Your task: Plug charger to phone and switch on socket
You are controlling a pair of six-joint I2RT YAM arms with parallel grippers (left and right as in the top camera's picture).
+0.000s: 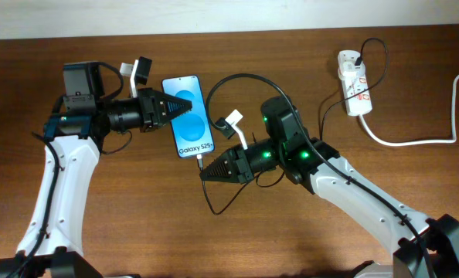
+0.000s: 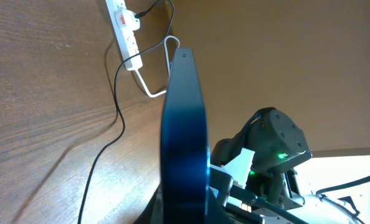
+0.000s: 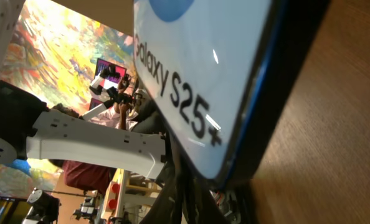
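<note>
arms (image 1: 59,181) (image 1: 361,197) white | end effectors (image 1: 177,108) (image 1: 208,173) black | right wrist (image 1: 287,147) green LEDs

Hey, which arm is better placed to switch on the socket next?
Right, probably. The socket lies nearer the right gripper, on its side of the table; the left gripper, fingers on the phone, is farther away.

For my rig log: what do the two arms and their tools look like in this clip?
Both have white shell links, black joints and thin black cables. The left arm carries a boxy black module; the right arm shows green lights. The left tool and right tool are black and tapered, each beside a white tab.
</note>
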